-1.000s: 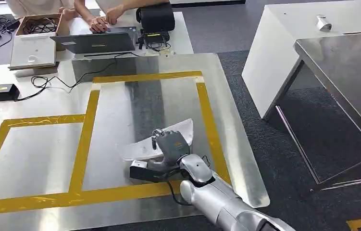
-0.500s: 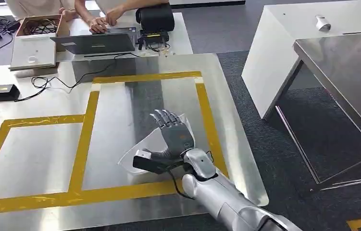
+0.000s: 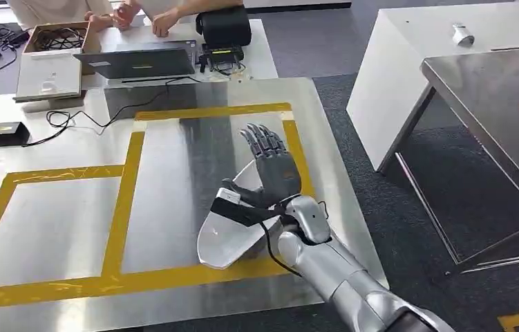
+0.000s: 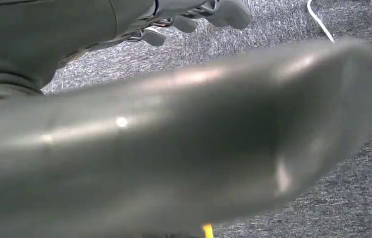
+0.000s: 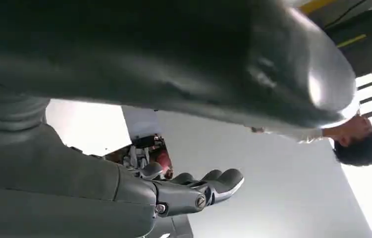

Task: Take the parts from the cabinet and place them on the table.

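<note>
The right hand (image 3: 274, 169) is raised over the metal table (image 3: 56, 221), palm turned down and away, its fingers (image 3: 265, 140) spread and pointing toward the far side. It holds nothing. The part (image 3: 232, 232), a pale curved shell, lies on the table just near-left of the hand, inside the yellow tape rectangle (image 3: 121, 197); its near edge comes close to the near strip of tape, and its far tip runs up under the wrist. A black wrist camera (image 3: 232, 204) on the right arm overlaps the part from above, so whether the arm touches the shell is hard to say.

To the right of the hand, the right strip of tape and a narrow band of bare metal separate it from the table's right edge, beyond which is dark carpet (image 3: 381, 180). To the left lies a broad open stretch of taped tabletop. At the far left a black power brick (image 3: 1, 130) sits with its cable trailing across the metal.

Beyond the far edge stands a white desk with a laptop (image 3: 139, 62), a cardboard box (image 3: 56, 36) and a black device (image 3: 223, 26); a person's hands (image 3: 128, 14) rest there. A second metal table (image 3: 498, 104) stands well apart on the right.

In the left wrist view, the left hand (image 4: 193, 17) hangs over grey carpet with loosely curled fingers, though a blurred grey shape blocks most of it, so its state cannot be told.
</note>
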Robot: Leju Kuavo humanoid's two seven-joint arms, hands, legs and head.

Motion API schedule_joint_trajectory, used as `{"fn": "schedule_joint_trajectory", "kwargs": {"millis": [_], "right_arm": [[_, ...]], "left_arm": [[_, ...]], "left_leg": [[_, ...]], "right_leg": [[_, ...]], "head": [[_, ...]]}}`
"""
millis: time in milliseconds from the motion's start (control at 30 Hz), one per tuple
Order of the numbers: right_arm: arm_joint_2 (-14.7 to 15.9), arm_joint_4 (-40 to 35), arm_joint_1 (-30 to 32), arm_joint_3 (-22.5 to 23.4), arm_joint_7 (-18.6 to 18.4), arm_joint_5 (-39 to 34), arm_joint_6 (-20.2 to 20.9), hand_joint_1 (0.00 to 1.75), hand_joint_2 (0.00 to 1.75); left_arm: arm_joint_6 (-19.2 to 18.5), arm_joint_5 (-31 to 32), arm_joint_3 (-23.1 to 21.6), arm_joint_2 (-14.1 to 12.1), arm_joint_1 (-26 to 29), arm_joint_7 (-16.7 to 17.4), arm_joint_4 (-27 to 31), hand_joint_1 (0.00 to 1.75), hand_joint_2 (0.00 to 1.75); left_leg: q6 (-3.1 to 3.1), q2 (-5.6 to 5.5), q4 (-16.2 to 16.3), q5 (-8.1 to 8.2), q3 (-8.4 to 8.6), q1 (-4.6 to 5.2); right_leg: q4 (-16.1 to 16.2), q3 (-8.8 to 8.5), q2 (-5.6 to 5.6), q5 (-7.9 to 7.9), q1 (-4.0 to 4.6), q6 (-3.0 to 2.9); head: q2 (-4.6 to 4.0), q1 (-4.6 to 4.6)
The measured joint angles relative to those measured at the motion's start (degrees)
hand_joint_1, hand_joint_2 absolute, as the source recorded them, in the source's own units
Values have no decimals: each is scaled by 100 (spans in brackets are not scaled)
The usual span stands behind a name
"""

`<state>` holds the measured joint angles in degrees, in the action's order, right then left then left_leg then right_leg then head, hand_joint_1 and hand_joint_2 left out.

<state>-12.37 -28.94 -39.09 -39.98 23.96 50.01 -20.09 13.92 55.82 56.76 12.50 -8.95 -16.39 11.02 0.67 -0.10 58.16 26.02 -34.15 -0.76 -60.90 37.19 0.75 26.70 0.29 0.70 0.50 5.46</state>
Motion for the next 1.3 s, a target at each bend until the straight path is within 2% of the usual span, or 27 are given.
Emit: {"fn": "schedule_joint_trajectory", "kwargs": {"millis": [100,133,200,233,267,300,333,400,467,533,600,633,667,700,767,800,833,933,967,1000,1033,1100,1133,1167,1200,1233,1300], "right_arm": [[64,-55,47,33,0,2,2,0,0],[83,-63,77,46,-2,4,2,0,0],[103,-85,105,72,-2,7,0,0,0],[105,-94,103,88,-2,29,-40,0,0],[109,-135,106,116,-2,54,-92,0,0],[136,-206,108,153,7,94,-190,0,0],[162,-298,132,182,13,140,-263,0,0],[310,-560,200,293,-6,231,-328,0,0],[457,-971,342,417,-22,288,-361,0,0],[590,-1425,496,557,-20,297,-389,0,0],[747,-1813,734,666,-17,299,-413,0,0],[840,-2031,867,733,-15,295,-453,0,0],[906,-2192,981,776,0,284,-495,0,0],[986,-2385,1118,838,18,269,-549,0,0],[1099,-2770,1347,942,20,251,-629,0,0],[1136,-2993,1459,999,4,295,-649,0,0],[1167,-3194,1582,1045,-2,346,-662,0,0],[1228,-3652,1888,1143,-4,439,-680,0,0],[1259,-3784,1961,1178,-18,446,-689,0,0],[1298,-3887,2015,1226,-15,457,-691,0,0],[1312,-3976,2055,1261,-9,470,-693,0,0],[1351,-4136,2138,1345,0,494,-693,0,0],[1368,-4194,2193,1377,4,531,-684,0,0],[1388,-4238,2256,1417,7,551,-680,0,0],[1397,-4305,2321,1456,7,560,-675,0,0],[1408,-4363,2370,1495,-2,586,-673,0,0],[1410,-4515,2442,1608,-24,692,-652,0,0]], "left_arm": [[0,0,4,0,7,0,0,0,0],[0,0,11,-4,9,0,-2,0,0],[0,0,15,-2,11,0,-2,0,0],[0,0,15,0,10,0,-2,0,0],[6,-4,17,0,8,-2,0,0,0],[18,-13,22,-9,9,-4,2,0,0],[28,-31,28,-9,10,-13,-2,0,0],[42,-91,50,-28,14,-41,-2,0,0],[52,-157,107,-65,35,-81,0,0,0],[59,-234,166,-101,80,-129,0,0,0],[68,-297,209,-146,127,-164,-2,0,0],[68,-330,243,-168,162,-195,0,0,0],[66,-365,276,-188,195,-218,-2,0,0],[66,-396,313,-219,236,-245,0,0,0],[68,-437,369,-254,276,-275,2,0,0],[68,-452,400,-275,279,-295,0,0,0],[68,-481,428,-286,281,-308,0,0,0],[87,-494,478,-284,311,-326,0,0,0],[92,-512,501,-273,322,-326,-2,0,0],[103,-516,514,-262,321,-326,-2,0,0],[116,-527,520,-264,321,-326,0,0,0],[131,-529,553,-267,325,-334,0,0,0],[133,-529,564,-264,331,-343,0,0,0],[136,-531,575,-264,334,-343,0,0,0],[138,-531,584,-264,337,-343,-2,0,0],[140,-531,590,-260,341,-341,-2,0,0],[140,-514,594,-247,340,-326,-2,0,0]], "left_leg": [[2,13,6,4,-6,-1],[-2,15,8,6,-7,-3],[-36,18,28,6,-6,-18],[-61,15,55,21,-7,-37],[-91,14,78,39,-7,-48],[-151,7,98,55,-22,-42],[-208,-7,92,47,-13,-48],[-296,-16,83,27,-11,-57],[-379,-11,83,51,-33,-79],[-404,-4,541,471,-190,-78],[-432,-3,1433,947,-508,-77],[-437,-3,1724,1048,-594,-76],[-436,-3,1789,1033,-582,-75],[-425,-3,1588,877,-431,-73],[-384,-4,657,481,135,-73],[-357,-7,171,446,417,-71],[-332,-21,130,460,494,-26],[-229,-26,94,427,371,-1],[-156,-21,35,364,357,-44],[-114,10,21,318,371,-59],[-61,12,17,271,317,-57],[-41,30,22,188,203,-45],[-42,37,26,152,147,-42],[-48,39,34,118,96,-41],[-57,39,52,83,40,-43],[-71,39,70,58,-9,-46],[-116,39,102,13,-71,-48]], "right_leg": [[-1366,617,-14,666,-54,53],[-1591,719,-18,691,-69,63],[-1250,536,-36,409,-105,74],[-634,190,-49,124,-119,77],[-150,-91,-63,-42,-130,77],[170,-285,-70,50,-102,82],[97,-243,-33,-69,-55,28],[142,-241,-30,-10,-32,-45],[234,-249,-41,-74,-83,-153],[255,-233,-39,-117,-83,-231],[253,-203,-47,-135,-60,-255],[249,-182,-55,-145,-51,-262],[241,-162,-55,-155,-47,-260],[224,-130,-52,-171,-47,-251],[179,-77,-43,-190,-50,-226],[153,-58,-40,-202,-51,-207],[147,-31,-34,-222,-28,-166],[186,-38,-38,-307,-46,-44],[193,-23,-34,-331,-20,-3],[115,15,-27,-219,-53,19],[-129,116,-44,68,-55,58],[-1008,423,-45,648,-77,120],[-1378,521,-46,806,-80,139],[-1517,512,-46,813,-82,151],[-1397,365,-47,706,-85,149],[-1044,99,-48,535,-88,138],[-20,-612,-52,293,-88,90]], "head": [[0,4],[0,4],[0,2],[0,2],[0,4],[0,2],[0,-11],[0,-19],[0,-24],[0,-96],[0,-166],[0,-168],[0,-177],[0,-186],[0,-212],[0,-232],[0,-243],[0,-251],[0,-251],[0,-260],[0,-229],[0,-221],[0,-221],[0,-221],[0,-219],[0,-219],[0,-214]]}}
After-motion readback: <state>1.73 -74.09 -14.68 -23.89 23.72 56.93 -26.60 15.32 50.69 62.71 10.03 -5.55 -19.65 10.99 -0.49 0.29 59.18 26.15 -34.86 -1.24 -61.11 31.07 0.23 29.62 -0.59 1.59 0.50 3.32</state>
